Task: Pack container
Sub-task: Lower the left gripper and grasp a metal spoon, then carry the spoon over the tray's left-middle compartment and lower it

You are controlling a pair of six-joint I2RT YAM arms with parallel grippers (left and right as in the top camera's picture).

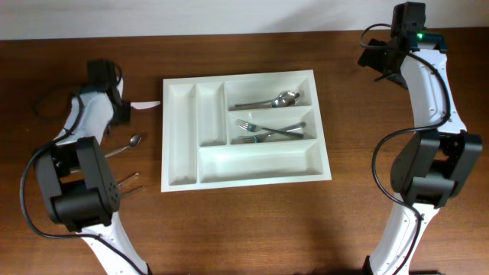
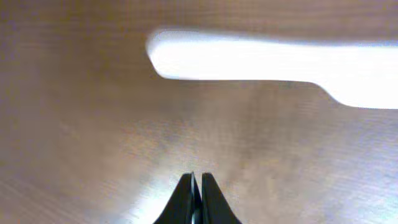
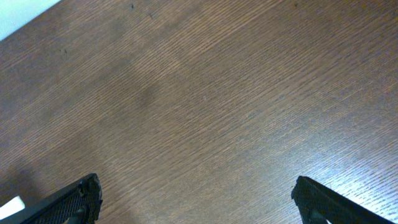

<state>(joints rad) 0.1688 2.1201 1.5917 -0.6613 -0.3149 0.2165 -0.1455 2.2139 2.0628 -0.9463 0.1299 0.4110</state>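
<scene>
The container (image 1: 260, 161), a white five-compartment cutlery tray, lies mid-table. Its top long compartment holds metal spoons (image 1: 279, 99). The middle one holds forks (image 1: 267, 131). The bottom long one and the two narrow ones look empty. A white plastic utensil (image 1: 145, 105) lies on the table just left of the tray. It shows blurred in the left wrist view (image 2: 267, 62). My left gripper (image 1: 121, 107) (image 2: 196, 180) is shut, low over the wood just short of that utensil. My right gripper (image 1: 380, 58) (image 3: 196, 193) is open and empty at the far right, over bare wood.
A metal spoon (image 1: 130, 143) lies on the table left of the tray. Another metal utensil (image 1: 130, 180) lies nearer the front, beside the left arm's base. A black cable (image 1: 53, 103) curls at the far left.
</scene>
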